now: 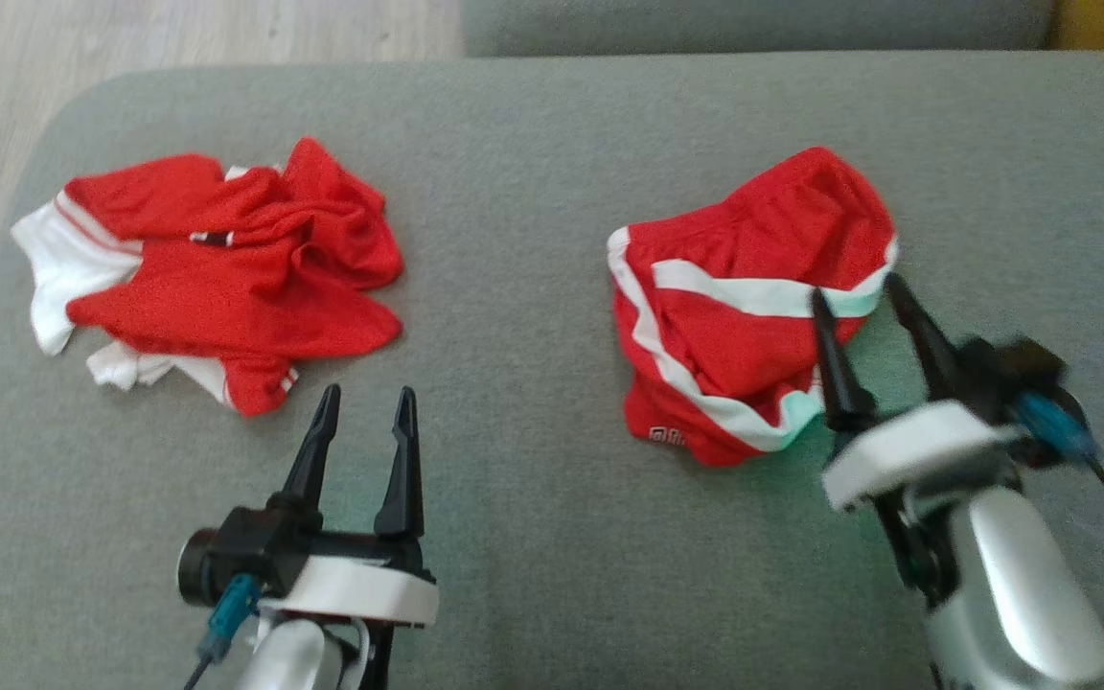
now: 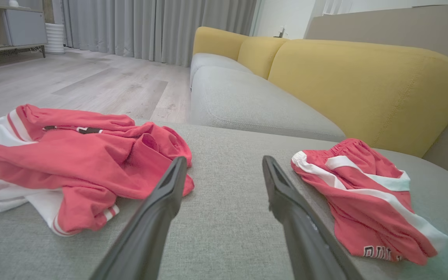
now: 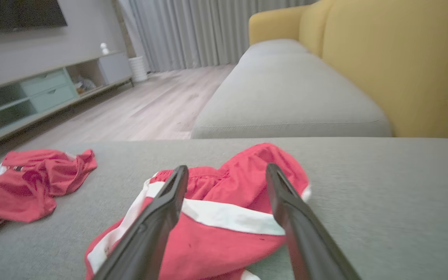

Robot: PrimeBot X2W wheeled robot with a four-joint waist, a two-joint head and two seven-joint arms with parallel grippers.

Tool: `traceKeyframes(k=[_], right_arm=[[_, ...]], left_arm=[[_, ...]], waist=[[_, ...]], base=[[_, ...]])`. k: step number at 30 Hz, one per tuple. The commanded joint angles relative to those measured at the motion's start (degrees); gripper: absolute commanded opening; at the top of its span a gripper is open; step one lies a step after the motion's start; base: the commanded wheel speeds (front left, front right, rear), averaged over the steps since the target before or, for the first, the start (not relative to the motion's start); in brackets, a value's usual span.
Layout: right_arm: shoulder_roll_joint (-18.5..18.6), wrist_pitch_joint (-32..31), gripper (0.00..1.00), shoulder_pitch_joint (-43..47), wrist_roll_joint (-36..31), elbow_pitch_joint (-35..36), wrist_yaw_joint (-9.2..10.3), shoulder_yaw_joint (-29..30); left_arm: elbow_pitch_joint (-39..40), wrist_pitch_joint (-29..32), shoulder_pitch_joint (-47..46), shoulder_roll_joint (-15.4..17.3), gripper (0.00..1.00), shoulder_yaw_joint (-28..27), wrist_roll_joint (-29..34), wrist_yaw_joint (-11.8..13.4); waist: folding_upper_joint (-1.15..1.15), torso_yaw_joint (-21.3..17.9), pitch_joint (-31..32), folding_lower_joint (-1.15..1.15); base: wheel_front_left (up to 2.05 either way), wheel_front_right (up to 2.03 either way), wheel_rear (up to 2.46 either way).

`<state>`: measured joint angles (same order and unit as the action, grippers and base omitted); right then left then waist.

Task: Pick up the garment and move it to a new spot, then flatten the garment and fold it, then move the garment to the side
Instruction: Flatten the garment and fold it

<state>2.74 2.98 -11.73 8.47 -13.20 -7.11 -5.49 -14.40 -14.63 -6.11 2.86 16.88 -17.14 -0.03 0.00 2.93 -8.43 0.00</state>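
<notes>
Red shorts point(image 1: 734, 345) with white stripes are seen lying crumpled on the right part of a grey sofa seat point(image 1: 533, 192), with printed lettering at the near hem. A red and white jersey point(image 1: 226, 278) is bunched up well apart from them, on the left part of the same seat.

The shorts are judged to be the garment in hand, since the right gripper point(image 1: 854, 290) is held over their near right edge with its fingers spread apart and nothing between them. Whether the fingertips touch the cloth cannot be told. The left gripper point(image 1: 368, 393) is held above bare upholstery just in front of the jersey, its fingers likewise spread and holding nothing.

The task is judged to be at its very beginning. No grasp has been made, and the shorts are neither lifted nor flattened nor folded. The pickup, the carry to a new spot, the flattening, the fold and the final move to the side all appear to be left to do.

The seat is covered in a grey woven fabric, flat and broad. A second grey seat cushion point(image 3: 286, 101) is seen beyond it, backed by yellow cushions point(image 2: 364, 85). A pale wood-plank floor point(image 2: 91, 85) is seen to the left, with grey curtains point(image 2: 150, 27) at the far wall and a low cabinet point(image 3: 45, 89) with drawers along one side.
</notes>
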Motion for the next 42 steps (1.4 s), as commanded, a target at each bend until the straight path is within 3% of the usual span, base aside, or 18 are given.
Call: traceKeyframes(k=[1, 9, 25, 27, 37, 42], right_arm=[[0.1, -2.2, 1.0, -3.7, -0.7, 0.2, -0.37, -2.6], [1.4, -10.2, 1.0, -13.6, 1.3, -9.8, -0.37, -5.2], [6.5, -13.3, 0.98, -19.2, 10.2, -16.2, -0.37, -12.9], [6.7, -13.4, 0.0, -19.4, 11.0, -16.5, -0.37, -13.5], [7.3, -11.8, 0.0, -18.8, 14.6, -16.4, -0.37, -14.3], [8.0, -9.2, 0.0, -17.8, 15.0, -15.6, -0.37, -11.8]], left_arm=[[1.5, -0.4, -3.1, 0.0, 1.0, -1.2, -0.2, -0.2], [0.8, -0.4, -4.7, 0.0, 1.0, 0.4, -1.5, -0.2], [1.0, -0.4, -6.1, 0.0, 1.0, 1.7, -3.0, 0.6], [1.0, -0.4, -6.0, 0.0, 1.0, 1.4, -3.0, 0.6], [0.9, -0.4, -5.7, 0.0, 1.0, 0.8, -2.6, 0.8], [0.8, -0.4, -5.3, 0.0, 1.0, 0.4, -2.4, 0.8]], waist=[[0.0, 1.6, -1.7, 0.0], [0.0, 5.7, -4.4, 0.0], [0.0, 8.3, -5.8, 0.0], [0.0, 8.2, -5.8, 0.0], [0.0, 6.5, -4.6, 0.0], [0.0, 5.1, -3.3, 0.0]], base=[[0.0, 0.0, 0.0], [0.0, 0.0, 0.0], [0.0, 0.0, 0.0], [0.0, 0.0, 0.0], [0.0, 0.0, 0.0], [0.0, 0.0, 0.0]])
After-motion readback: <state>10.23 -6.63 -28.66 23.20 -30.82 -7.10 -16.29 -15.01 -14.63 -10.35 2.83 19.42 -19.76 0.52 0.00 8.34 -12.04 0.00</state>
